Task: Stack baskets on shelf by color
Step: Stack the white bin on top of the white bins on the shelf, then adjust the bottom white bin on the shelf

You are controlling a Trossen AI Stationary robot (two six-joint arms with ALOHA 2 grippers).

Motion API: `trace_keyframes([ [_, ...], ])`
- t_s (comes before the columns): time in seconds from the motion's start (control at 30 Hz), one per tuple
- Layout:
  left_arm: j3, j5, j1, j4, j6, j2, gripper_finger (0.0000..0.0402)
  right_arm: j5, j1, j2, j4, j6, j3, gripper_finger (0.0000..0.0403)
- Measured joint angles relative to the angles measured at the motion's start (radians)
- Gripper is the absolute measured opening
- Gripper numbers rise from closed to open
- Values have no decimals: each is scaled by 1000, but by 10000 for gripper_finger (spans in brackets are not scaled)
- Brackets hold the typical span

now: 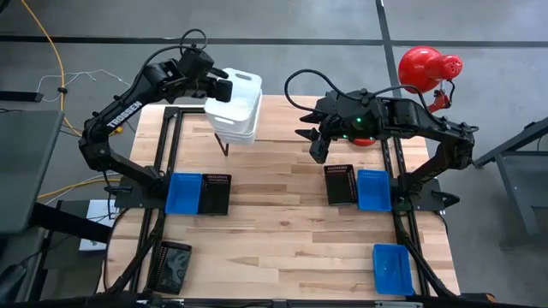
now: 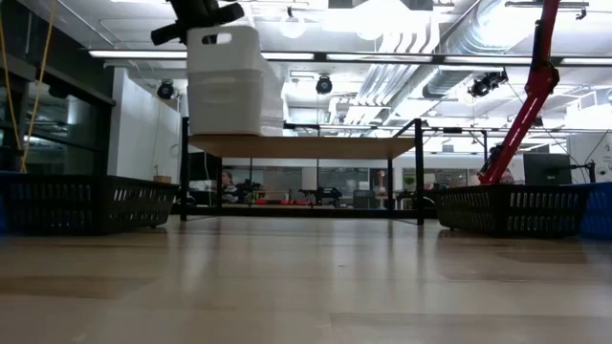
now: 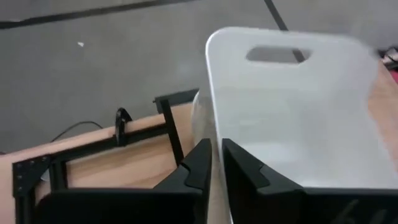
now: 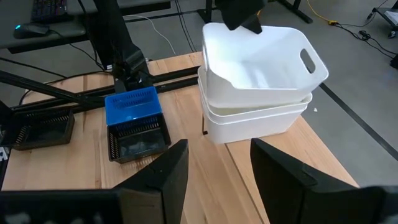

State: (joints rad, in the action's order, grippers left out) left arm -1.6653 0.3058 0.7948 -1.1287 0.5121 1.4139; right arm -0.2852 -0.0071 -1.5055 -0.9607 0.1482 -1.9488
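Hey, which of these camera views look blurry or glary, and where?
Left wrist view: the white basket close to the lens looks soft, its far edge smeared. Low view: ceiling lights flare white behind the white baskets on the shelf, and the near tabletop is blurred. High and right wrist views look evenly lit and sharp.

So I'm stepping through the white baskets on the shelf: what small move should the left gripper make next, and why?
Probably open fully and lift clear. The left gripper is pinched on the rim of the top white basket, which is still tilted and only partly in the white basket below it on the shelf. The right gripper waits open over the table, so nothing else needs to move first.
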Motion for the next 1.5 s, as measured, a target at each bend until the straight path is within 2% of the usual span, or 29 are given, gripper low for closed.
trace_keyframes([
  [0.57,0,5,1,62,15,-6,117,0,0,0,0,-18,0,161],
  [0.77,0,-84,3,112,-64,-60,153,0,0,0,0,-18,0,161],
  [0.97,0,-270,-19,113,-245,-134,155,0,0,0,0,-18,0,161],
  [1.1,0,-306,-117,117,-312,-192,112,0,0,0,0,-16,0,161],
  [1.27,0,-284,-332,139,-338,-241,13,0,0,0,-1,6,0,161],
  [1.4,4,-212,-552,133,-424,-241,9,0,0,0,-10,13,0,161],
  [1.5,75,-109,-709,171,-452,-231,2,0,0,0,-20,30,0,161],
])
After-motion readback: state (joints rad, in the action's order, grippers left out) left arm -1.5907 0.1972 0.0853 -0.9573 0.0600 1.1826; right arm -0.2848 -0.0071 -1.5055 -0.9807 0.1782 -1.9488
